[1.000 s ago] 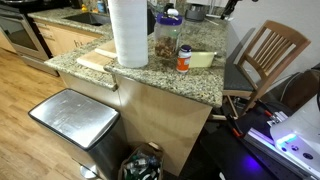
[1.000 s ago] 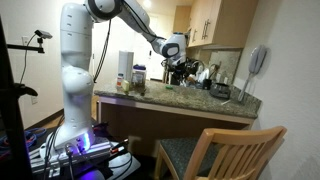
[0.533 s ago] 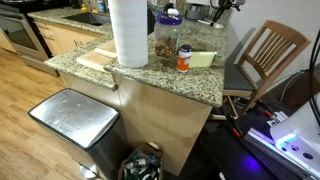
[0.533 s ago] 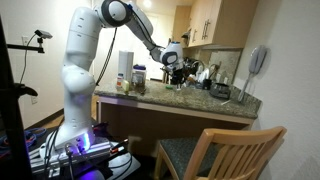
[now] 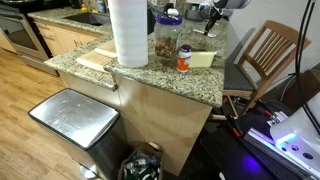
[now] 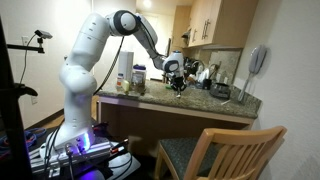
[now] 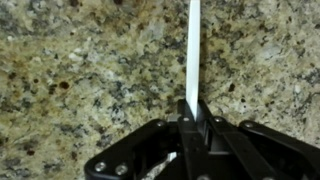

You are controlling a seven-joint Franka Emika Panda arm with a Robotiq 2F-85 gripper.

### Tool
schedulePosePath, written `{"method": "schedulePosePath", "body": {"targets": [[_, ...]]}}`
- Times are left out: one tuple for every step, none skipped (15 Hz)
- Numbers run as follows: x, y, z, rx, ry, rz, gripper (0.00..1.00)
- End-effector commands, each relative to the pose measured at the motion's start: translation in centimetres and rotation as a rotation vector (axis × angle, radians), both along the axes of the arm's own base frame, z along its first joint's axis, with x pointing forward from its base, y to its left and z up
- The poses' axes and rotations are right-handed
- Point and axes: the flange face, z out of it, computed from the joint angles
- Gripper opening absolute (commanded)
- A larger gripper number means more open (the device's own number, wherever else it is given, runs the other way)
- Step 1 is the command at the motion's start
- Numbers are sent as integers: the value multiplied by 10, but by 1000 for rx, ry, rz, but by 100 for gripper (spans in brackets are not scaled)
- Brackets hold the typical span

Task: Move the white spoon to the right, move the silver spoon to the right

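Over the granite counter [image 7: 80,80], the white spoon [image 7: 193,45] is pinched by the gripper [image 7: 192,115] at 6 o'clock. No silver spoon is seen; both moves are judged unfinished.

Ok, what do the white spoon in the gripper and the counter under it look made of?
White spoon, pinched in the gripper: probably plastic. Its handle is flat, matte and evenly white with no metallic glint, though ceramic is possible. Counter: smooth granite or a look-alike, going by the speckled tan, brown and black grains.
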Motion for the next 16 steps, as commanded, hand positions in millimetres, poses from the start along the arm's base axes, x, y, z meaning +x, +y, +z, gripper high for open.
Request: {"method": "schedulePosePath", "body": {"targets": [[11, 2, -9, -19, -14, 54, 3], [11, 4, -7, -12, -15, 73, 3], [11, 3, -8, -18, -13, 78, 3], [9, 1, -11, -28, -3, 76, 3], [8, 0, -12, -30, 6, 67, 35], [5, -1, -9, -15, 11, 77, 37], [2, -4, 0, -13, 2, 60, 42], [-2, -9, 12, -13, -10, 41, 50], [-6, -12, 20, -9, -19, 38, 56], [-13, -15, 34, -3, -30, 41, 65], [-19, -18, 44, -2, -34, 35, 71], [-30, -19, 59, 16, -35, 45, 78], [-40, -18, 74, 39, -29, 67, 84], [-54, -17, 90, 66, -20, 101, 92], [-67, -16, 105, 94, 10, 141, 98], [-84, -15, 119, 124, 48, 191, 100]]}}
